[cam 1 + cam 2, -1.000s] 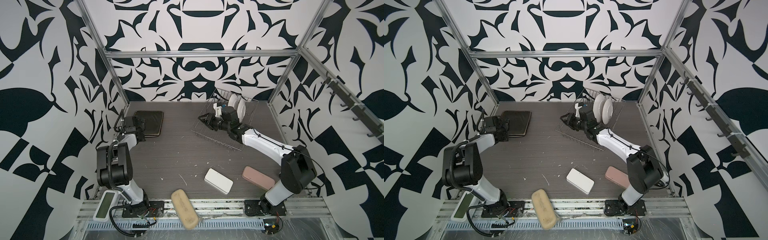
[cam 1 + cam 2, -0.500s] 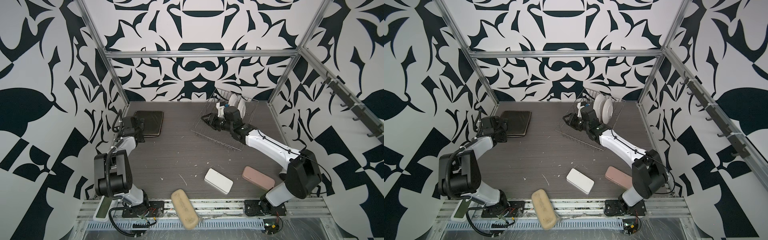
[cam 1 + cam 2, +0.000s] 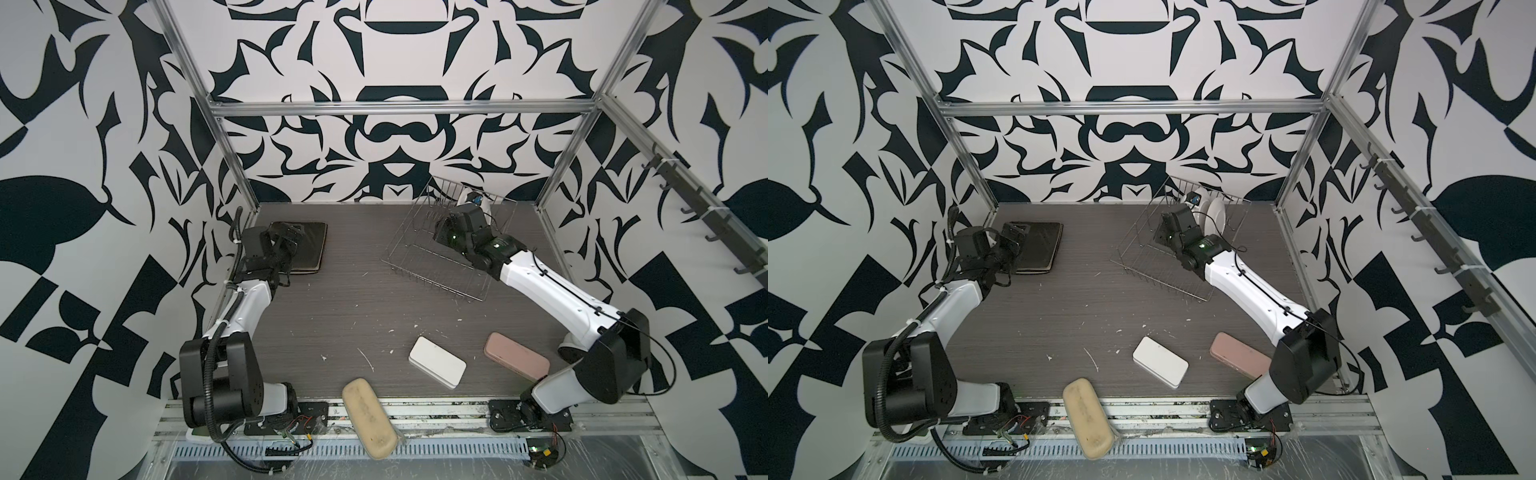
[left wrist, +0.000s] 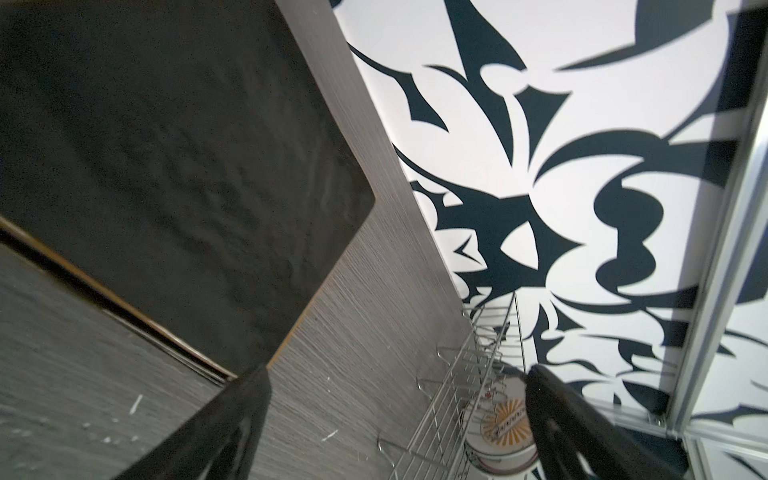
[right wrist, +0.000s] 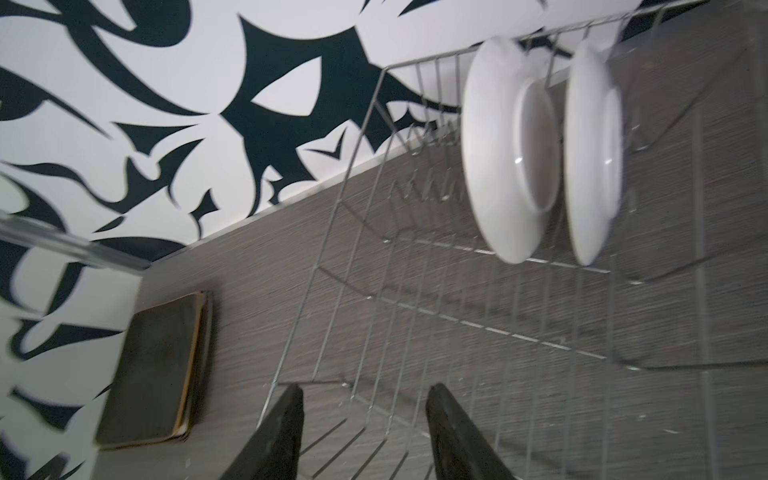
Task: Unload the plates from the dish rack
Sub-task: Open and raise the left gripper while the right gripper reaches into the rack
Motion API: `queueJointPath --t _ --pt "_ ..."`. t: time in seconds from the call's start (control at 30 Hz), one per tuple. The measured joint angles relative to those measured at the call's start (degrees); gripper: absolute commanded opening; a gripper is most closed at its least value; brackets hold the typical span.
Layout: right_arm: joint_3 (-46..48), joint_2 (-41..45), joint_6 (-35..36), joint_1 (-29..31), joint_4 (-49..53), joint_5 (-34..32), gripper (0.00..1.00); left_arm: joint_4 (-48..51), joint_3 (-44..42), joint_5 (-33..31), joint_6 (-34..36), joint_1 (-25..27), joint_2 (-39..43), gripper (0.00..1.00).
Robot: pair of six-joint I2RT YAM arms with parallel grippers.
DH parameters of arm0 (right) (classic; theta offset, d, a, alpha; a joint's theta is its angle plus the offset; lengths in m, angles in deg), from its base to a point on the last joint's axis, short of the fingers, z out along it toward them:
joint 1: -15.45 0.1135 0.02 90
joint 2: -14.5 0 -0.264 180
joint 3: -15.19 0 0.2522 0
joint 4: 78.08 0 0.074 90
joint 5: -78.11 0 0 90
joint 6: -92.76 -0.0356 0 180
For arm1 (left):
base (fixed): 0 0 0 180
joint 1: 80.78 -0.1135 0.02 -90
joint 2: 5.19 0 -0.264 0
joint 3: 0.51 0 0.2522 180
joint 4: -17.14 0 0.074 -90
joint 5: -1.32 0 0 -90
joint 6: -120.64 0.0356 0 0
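The dish rack point(image 3: 436, 266) point(image 3: 1154, 266) is a silver wire rack at the back right of the table. Two round white plates point(image 3: 1216, 212) point(image 5: 505, 153) stand upright at its far end; one shows a printed face point(image 4: 505, 424). My right gripper point(image 3: 440, 227) point(image 5: 365, 390) hovers open over the rack's wires, holding nothing. Two black square plates point(image 3: 307, 245) point(image 3: 1040, 245) lie stacked at the back left. My left gripper point(image 3: 286, 239) point(image 4: 397, 374) is wide open above their near edge, also holding nothing.
A white rounded box point(image 3: 436, 368) and a pink case point(image 3: 515, 361) lie at the front right, under my right arm. A beige case point(image 3: 368, 415) overhangs the front rail. Patterned walls close in on three sides, with metal posts at the back corners.
My right gripper has moved from the rack's left edge farther in over the rack, and its jaws have widened. My left arm has stretched a little toward the black plates.
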Motion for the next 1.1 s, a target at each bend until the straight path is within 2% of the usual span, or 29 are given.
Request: queueJointPath --t 0.07,0.17,0.3,0.4,0.47,0.57,0.67,0.87,1.1 --pt "-3.5 -3.2 1.4 0.0 2.3 -4.3 0.69 0.1 0.0 1.2 1.6 2.0 0.7 0.99" --pt "-9.0 -8.7 3.2 0.0 5.3 -9.9 0.76 0.8 0.2 3.3 3.2 4.4 0.8 0.99" --pt "-17.6 -17.1 5.3 0.0 9.7 -16.3 0.79 1.9 0.2 5.2 4.1 6.3 0.8 0.99" --pt "-25.5 -24.3 7.5 0.0 13.5 -21.8 0.77 2.0 0.1 6.2 4.1 7.5 0.9 0.99" --pt "-31.1 -29.1 9.2 0.0 16.2 -25.8 0.69 1.7 -0.6 6.7 3.7 8.4 1.0 0.99" --pt "-38.1 -35.3 11.9 0.1 19.0 -32.0 0.65 1.8 -1.8 7.2 3.2 9.7 1.4 0.99" --pt "-42.1 -39.5 15.1 0.1 19.6 -37.6 0.65 1.7 -2.4 7.5 2.9 10.6 1.4 0.99" --pt "-42.4 -42.4 23.5 0.1 14.3 -44.3 0.67 1.8 -2.8 7.9 2.2 11.2 1.6 0.99" --pt "-42.7 -43.5 25.6 -1.0 9.8 -45.0 0.62 2.4 -2.8 7.7 2.2 12.2 1.6 0.99"
